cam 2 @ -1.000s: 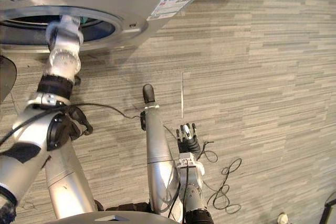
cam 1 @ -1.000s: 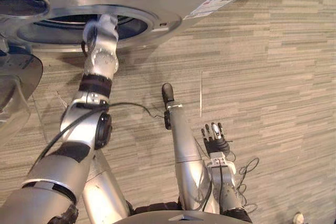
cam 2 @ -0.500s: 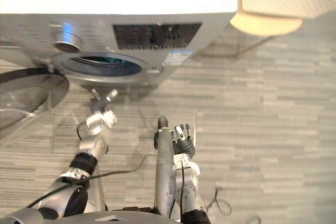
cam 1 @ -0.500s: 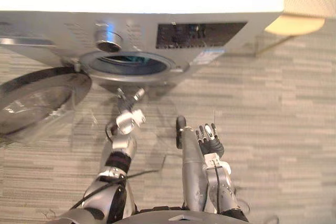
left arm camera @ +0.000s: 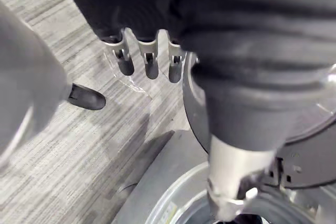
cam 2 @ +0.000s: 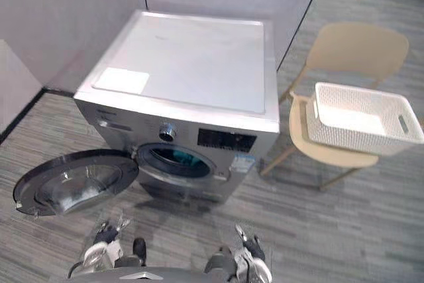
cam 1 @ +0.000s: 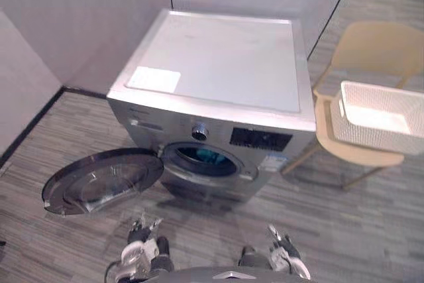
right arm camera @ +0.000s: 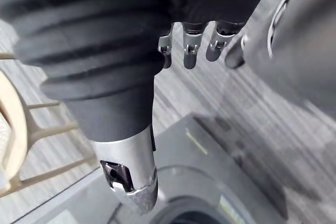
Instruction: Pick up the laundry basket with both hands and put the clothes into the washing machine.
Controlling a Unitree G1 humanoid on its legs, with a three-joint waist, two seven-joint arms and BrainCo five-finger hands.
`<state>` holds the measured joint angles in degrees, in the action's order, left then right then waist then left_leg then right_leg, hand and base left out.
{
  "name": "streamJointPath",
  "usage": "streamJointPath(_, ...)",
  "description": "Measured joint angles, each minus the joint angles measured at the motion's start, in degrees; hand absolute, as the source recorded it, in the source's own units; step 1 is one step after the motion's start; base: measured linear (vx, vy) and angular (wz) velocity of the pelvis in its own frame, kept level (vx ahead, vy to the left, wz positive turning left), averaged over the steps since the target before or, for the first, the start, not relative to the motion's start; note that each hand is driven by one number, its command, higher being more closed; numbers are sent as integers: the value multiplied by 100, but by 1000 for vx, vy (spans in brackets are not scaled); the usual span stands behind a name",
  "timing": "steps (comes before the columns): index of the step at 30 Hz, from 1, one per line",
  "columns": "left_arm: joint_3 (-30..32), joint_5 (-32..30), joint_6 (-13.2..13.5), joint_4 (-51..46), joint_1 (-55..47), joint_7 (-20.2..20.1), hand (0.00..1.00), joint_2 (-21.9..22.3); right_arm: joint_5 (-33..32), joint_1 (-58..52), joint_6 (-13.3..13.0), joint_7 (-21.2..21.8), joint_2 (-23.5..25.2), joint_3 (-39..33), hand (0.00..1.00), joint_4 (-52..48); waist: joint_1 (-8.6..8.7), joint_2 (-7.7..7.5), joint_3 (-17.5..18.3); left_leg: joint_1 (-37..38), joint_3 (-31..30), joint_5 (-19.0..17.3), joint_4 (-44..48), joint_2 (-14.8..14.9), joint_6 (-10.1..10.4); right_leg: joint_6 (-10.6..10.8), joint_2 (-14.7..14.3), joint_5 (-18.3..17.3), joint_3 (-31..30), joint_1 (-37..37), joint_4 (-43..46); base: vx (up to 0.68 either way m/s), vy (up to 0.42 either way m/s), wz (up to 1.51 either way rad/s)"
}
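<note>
One laundry basket [cam 2: 358,137] lies crosswise on chair [cam 2: 361,48].

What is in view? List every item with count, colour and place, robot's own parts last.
washing machine: one, silver-grey with a white top, centre, against the grey wall
door: one, dark with a silver rim, swung open to the robot's left of the drum opening
teal item: one, teal, inside the drum; too small to tell what it is
label: one, white, on the machine's top, near its front left corner
chair: one, beige, to the right of the machine
laundry basket: one, white, on the chair's seat
floor: grey, striped
left hand: one, silver fingers with dark tips, relaxed and holding nothing, low before the machine
right hand: one, same colours, relaxed and holding nothing, low before the machine
</note>
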<state>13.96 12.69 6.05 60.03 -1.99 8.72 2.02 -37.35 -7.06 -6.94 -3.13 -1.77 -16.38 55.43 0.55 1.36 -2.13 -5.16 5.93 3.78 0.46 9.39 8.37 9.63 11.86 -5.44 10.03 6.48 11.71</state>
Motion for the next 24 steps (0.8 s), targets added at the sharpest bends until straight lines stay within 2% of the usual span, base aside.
streamJointPath(3,175,-144,3,98,-116,-113,0,-68,443,10,110,-37,-22,-446,0,439,-15,-37,129,254,6,3,-145,-51,0,48,-18,138,14,-357,-396,145,25,0)
streamJointPath(7,170,-418,-1,263,-156,-162,0,-205,829,104,231,-60,-38,-626,0,885,13,-97,134,546,-153,-22,-150,-98,-10,60,-28,204,159,-888,-680,81,6,12)
streamJointPath(9,129,-493,-4,264,-185,-162,0,-211,851,136,230,-53,-86,-485,0,916,-2,-96,140,591,-244,-29,-148,-84,-8,50,-58,199,225,-998,-716,-21,-21,24)
streamJointPath(13,-420,-636,-7,176,-190,-148,0,-327,860,282,217,32,-201,66,0,916,-4,-76,124,408,-528,-31,21,-76,-11,-36,-92,164,445,-1054,-753,-95,-15,30)
streamJointPath(16,-795,-649,2,-361,-198,-122,0,-306,862,536,208,65,-328,329,0,917,-3,12,-105,-54,-848,-233,732,-98,-55,-61,-96,97,656,-1021,-493,-159,10,44)
streamJointPath(17,-863,-603,16,-750,-267,-75,0,-290,861,673,195,55,-387,443,0,915,-18,141,-188,-250,-937,-274,914,-87,-65,-110,-87,-24,654,-836,-192,-202,-4,20)
streamJointPath(18,-900,-582,57,-1184,-344,-18,0,-309,859,815,181,54,-407,498,0,904,-21,54,-130,-318,-997,-212,656,-73,-21,-184,17,-78,623,-582,12,-223,10,18)
streamJointPath(19,-896,-548,87,-1355,-354,4,0,-340,860,844,153,53,-355,505,0,905,-21,-73,-118,-330,-1043,-188,600,-113,-78,-208,139,-48,657,-443,33,-100,36,6)
streamJointPath(20,-911,-515,112,-1602,-317,42,0,-352,853,949,86,46,-345,488,0,885,-38,-141,-169,-693,-1083,-443,1685,-248,-313,-207,278,-10,610,-266,158,-58,69,-7)
streamJointPath(21,-921,-496,145,-1872,-344,107,0,-349,844,1010,-3,8,-381,546,0,847,-42,-93,-184,-1010,-1080,-975,2928,-172,-518,-174,311,26,501,-138,243,-106,137,-23)
streamJointPath(22,-921,-462,193,-2156,-401,161,0,-344,797,994,-36,0,-442,697,0,847,-48,-6,-185,-942,-1164,-1293,3639,89,-412,-154,325,42,422,-105,373,-128,149,-23)
streamJointPath(24,-932,-348,250,-2540,-455,228,0,-317,805,926,-36,-1,-453,796,0,850,-44,11,-176,-793,-1358,-1434,3923,291,-420,-62,406,10,302,-5,539,-102,265,-15)
